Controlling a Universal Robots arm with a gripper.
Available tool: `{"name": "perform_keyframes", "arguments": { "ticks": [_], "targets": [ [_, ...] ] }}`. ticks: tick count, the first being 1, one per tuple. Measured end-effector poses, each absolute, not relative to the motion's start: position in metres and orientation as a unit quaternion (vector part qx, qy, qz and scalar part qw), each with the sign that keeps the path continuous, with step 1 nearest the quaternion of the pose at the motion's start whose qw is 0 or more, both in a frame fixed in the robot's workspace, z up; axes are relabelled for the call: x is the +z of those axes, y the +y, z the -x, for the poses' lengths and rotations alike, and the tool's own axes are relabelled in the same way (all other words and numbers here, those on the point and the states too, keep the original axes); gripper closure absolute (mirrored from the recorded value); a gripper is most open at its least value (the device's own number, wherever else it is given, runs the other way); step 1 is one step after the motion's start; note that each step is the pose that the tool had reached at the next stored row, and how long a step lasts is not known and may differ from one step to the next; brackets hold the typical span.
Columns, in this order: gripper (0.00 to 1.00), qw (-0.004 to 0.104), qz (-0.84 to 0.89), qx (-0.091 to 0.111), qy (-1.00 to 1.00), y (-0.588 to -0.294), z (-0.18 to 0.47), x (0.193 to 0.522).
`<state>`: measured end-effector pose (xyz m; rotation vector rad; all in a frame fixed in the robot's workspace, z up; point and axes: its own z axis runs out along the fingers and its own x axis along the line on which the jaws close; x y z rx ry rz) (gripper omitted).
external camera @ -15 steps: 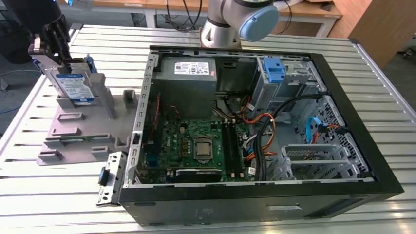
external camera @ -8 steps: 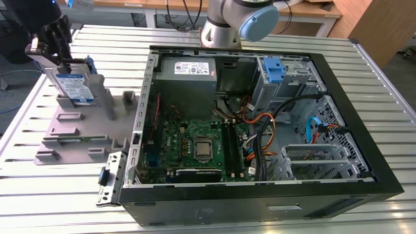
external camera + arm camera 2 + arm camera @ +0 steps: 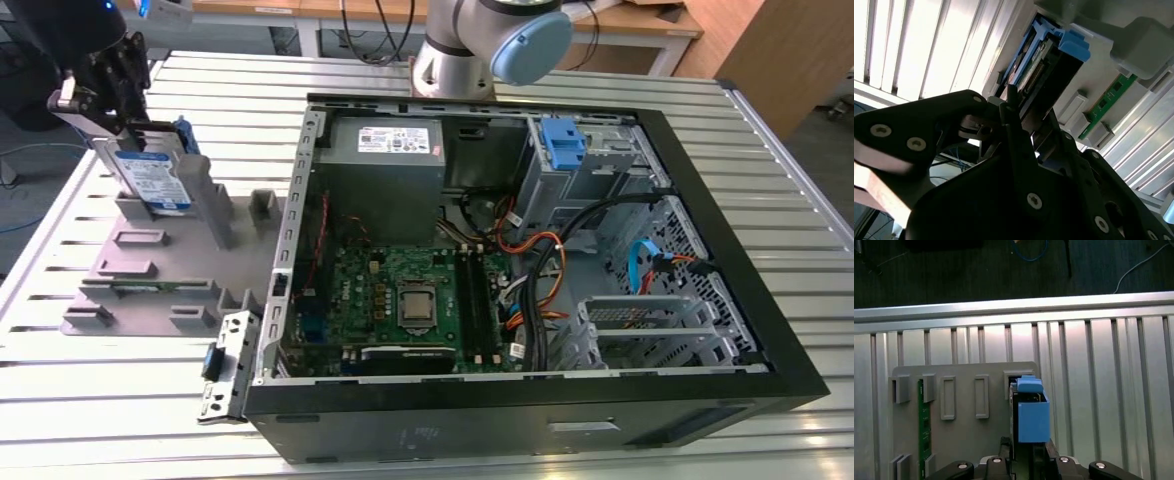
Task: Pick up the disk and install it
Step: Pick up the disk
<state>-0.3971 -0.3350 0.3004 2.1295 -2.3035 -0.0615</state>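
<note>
In the exterior view I see the disk [image 3: 150, 178] standing on edge at the far corner of the grey holder tray [image 3: 147, 290], which lies on the ribbed metal surface [image 3: 107, 400] on the exterior view's left of the open computer case [image 3: 747, 330]. The jaws are closed on the disk's upper end.

In the second wrist view, the black fingers [image 3: 1014, 125] flank the disk's connector edge.

In the first wrist view, the blue carrier bracket [image 3: 1032, 415] sits between the jaws, over the tray.

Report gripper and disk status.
Gripper shut on disk. Disk upright at grey fixture tray, exterior view's left. Not yet in PC case.
</note>
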Motion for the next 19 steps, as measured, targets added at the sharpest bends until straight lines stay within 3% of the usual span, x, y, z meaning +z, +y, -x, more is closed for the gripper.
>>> {"name": "perform_keyframes", "arguments": {
  "ticks": [19],
  "targets": [
    [0.65, 0.002, -0.691, -0.02, -0.722, -0.335, 0.3971, 0.302]
  ]
}}
